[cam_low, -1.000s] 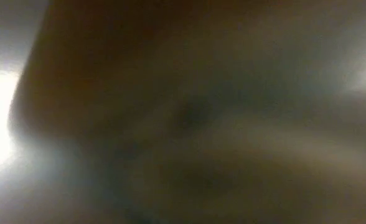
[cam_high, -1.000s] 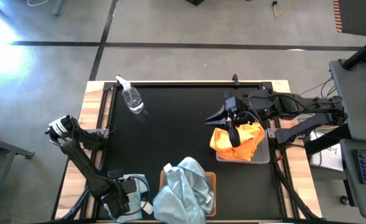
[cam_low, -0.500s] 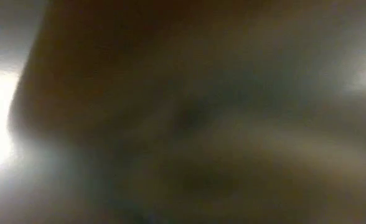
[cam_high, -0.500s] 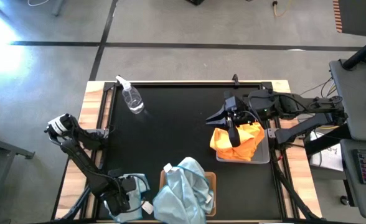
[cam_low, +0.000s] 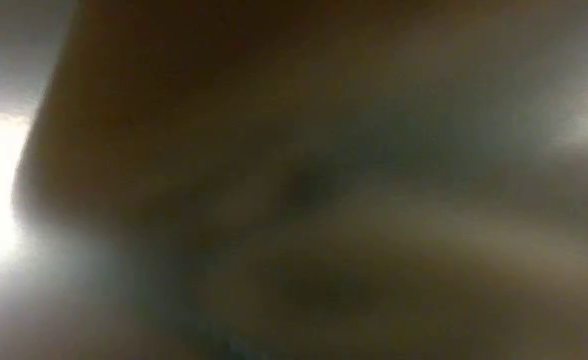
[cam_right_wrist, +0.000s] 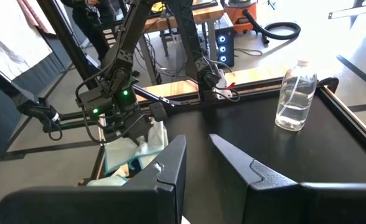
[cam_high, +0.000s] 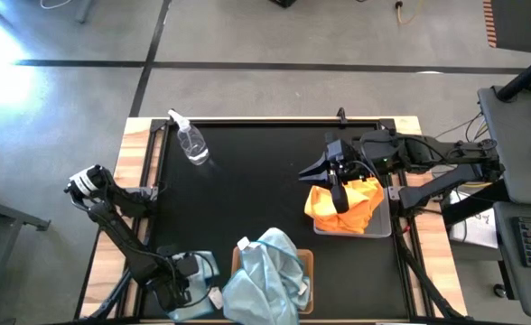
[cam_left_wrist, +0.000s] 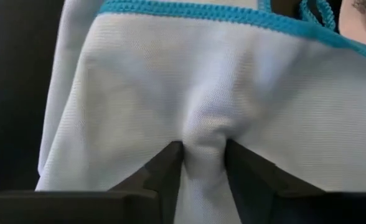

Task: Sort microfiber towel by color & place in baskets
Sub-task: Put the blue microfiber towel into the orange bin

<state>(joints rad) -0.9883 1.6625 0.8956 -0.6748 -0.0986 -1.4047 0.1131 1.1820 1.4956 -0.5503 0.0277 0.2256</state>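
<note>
The left pincer (cam_high: pixel 186 291) is low at the near left corner of the black worktop (cam_high: pixel 247 199), and its two fingers (cam_left_wrist: pixel 164 171) are pressed on a fold of a pale blue towel (cam_left_wrist: pixel 201 106) with a turquoise edge; it is closing on this cloth. Just beside it, the tan-brown basket (cam_high: pixel 309 262) holds a heap of pale blue towels (cam_high: pixel 270 275), one with a small white tag. The right pincer (cam_high: pixel 336 191) hangs over the light grey basket (cam_high: pixel 385 226) at the right side, above the orange towels (cam_high: pixel 360 206) that lie in it. Its fingers (cam_right_wrist: pixel 170 165) stand a little apart with nothing between them. A clear spray bottle (cam_high: pixel 191 143) stands at the far left of the worktop, well apart from both baskets. The low view shows only a dark blur.
</note>
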